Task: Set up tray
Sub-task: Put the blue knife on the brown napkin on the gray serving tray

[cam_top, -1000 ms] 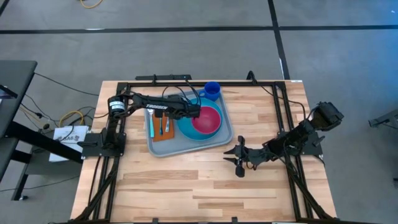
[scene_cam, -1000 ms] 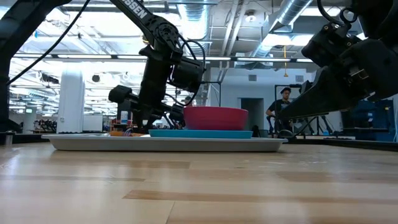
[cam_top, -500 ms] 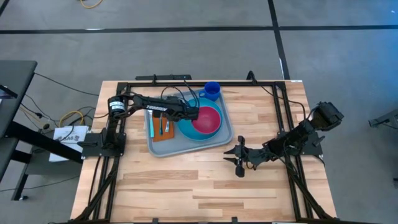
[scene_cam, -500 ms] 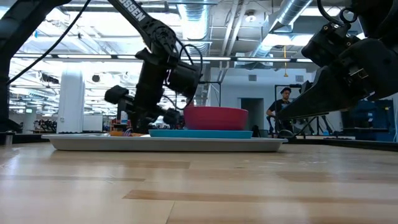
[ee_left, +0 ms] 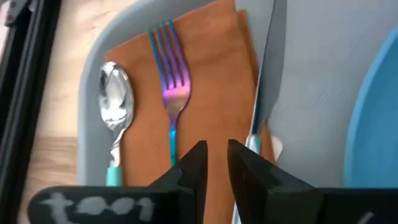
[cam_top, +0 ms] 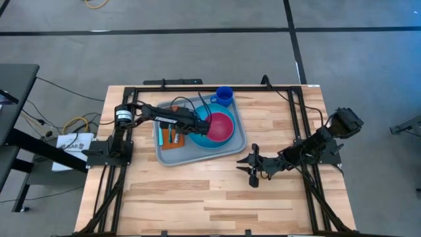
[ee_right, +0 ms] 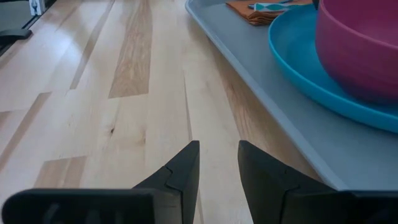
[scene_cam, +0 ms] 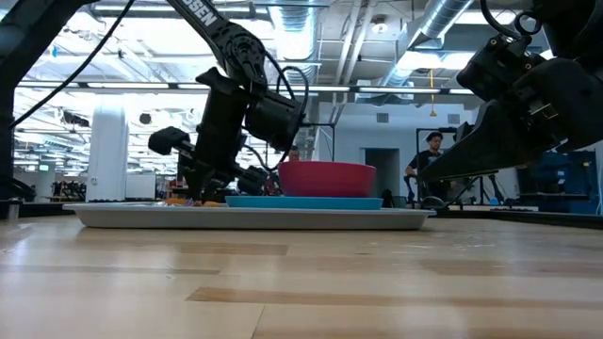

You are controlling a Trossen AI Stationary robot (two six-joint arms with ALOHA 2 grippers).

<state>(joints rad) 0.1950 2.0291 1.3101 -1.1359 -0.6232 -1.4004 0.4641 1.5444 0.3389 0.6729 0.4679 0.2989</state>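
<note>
The light grey-blue tray (cam_top: 204,153) lies flat on the table's far middle. On it sit a round blue plate (cam_top: 196,137) with a pink bowl (cam_top: 221,126) and, left of them, a rust-brown napkin (ee_left: 211,93). A spoon (ee_left: 116,99), a fork (ee_left: 171,81) and a knife (ee_left: 270,56) lie on the napkin. My left gripper (ee_left: 217,160) hovers over the napkin's near part, its fingers a narrow gap apart with nothing between them. My right gripper (cam_top: 242,164) rests open at the tray's near right corner, clear of it.
A blue cup (cam_top: 224,96) stands on the tray at its far right corner. A black frame (cam_top: 197,88) runs around the tabletop. Bare wood stretches across the near half of the table (cam_top: 197,197). A person (scene_cam: 429,165) stands far off in the room.
My left gripper has moved slightly toward the table's near edge, still over the napkin, sinking a little and rolling slightly. Its finger gap looks unchanged.
</note>
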